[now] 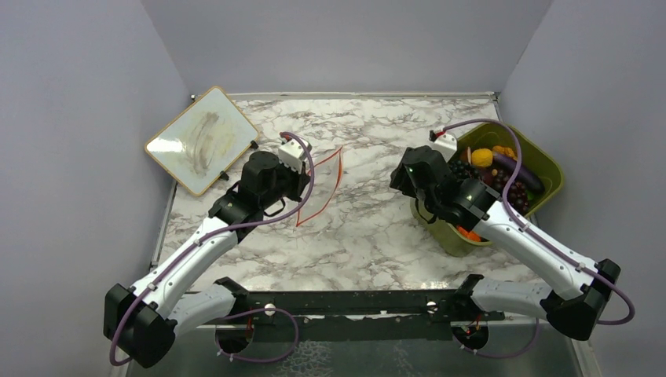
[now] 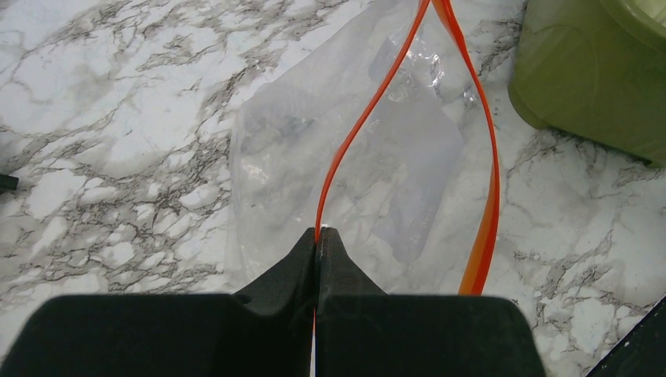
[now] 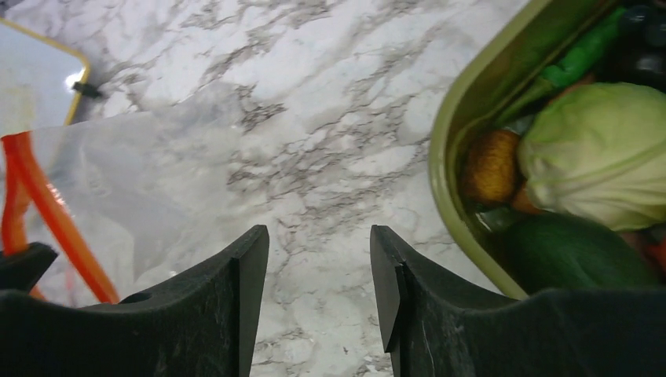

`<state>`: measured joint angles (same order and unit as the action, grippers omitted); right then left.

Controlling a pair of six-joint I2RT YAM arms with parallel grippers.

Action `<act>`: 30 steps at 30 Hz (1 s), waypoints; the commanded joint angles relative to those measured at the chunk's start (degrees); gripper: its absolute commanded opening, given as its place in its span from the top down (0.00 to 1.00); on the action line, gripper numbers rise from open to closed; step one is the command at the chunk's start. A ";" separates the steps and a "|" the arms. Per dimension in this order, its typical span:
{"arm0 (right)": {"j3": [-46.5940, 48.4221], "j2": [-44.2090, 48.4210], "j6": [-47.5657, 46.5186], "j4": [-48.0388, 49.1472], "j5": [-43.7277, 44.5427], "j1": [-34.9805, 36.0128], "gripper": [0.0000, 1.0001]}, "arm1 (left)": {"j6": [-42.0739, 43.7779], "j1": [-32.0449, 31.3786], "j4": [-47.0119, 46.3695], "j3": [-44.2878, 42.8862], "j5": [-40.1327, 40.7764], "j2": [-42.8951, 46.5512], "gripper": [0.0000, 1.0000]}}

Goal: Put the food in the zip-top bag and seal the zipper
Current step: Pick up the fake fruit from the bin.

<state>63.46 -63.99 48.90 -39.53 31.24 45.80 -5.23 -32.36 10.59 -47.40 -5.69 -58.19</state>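
- The framed white board [image 1: 203, 140] lies at the far left corner, well apart from the work. I can read no writing on it.
- My left gripper [image 2: 318, 234] has its fingers pressed together partway along one lip of the zipper [image 2: 369, 118], pinching the red-orange strip.
- The bag [image 2: 393, 157] hangs from those fingers above the marble table [image 2: 118, 157]. Its two zipper lips bow apart, so the mouth gapes. The mouth's long axis runs across my left fingertips. I see no print on the plastic.
- My right gripper [image 3: 318, 236] hangs over bare marble between the bag and the bin, fingers spread and holding nothing.
- The green bin [image 3: 444, 149] sits just to the right of those fingers, with the bag off to their left.
- All the food sits in the bin: the cabbage [image 3: 597, 149], the brown round piece [image 3: 491, 165], the orange piece [image 1: 481, 157] and the grapes [image 1: 462, 169]. None is in the bag yet.
- My right arm is much the nearer to the food, so I judge the next reach is rightward into the bin, then leftward to the open mouth.
- No brand or label is readable anywhere.
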 commanded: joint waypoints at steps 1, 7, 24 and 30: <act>4.97 -1.78 5.97 -13.52 10.58 -0.49 0.49 | 0.97 0.02 -2.77 0.78 -0.01 1.37 1.00; 8.54 -2.88 5.81 -19.22 13.88 -3.98 0.42 | 0.77 0.02 -2.77 0.60 -1.20 0.63 1.00; 6.46 -4.75 7.15 -24.17 4.72 -26.38 0.24 | 0.12 0.00 -2.58 0.72 -2.36 1.83 1.00; 5.96 -4.61 12.52 -29.51 6.66 -27.63 0.10 | 0.27 0.02 -2.46 0.70 -1.63 2.22 1.00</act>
<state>69.97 -68.62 56.40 -63.66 36.67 19.07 -5.19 -32.36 9.45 -47.07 -7.11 -57.34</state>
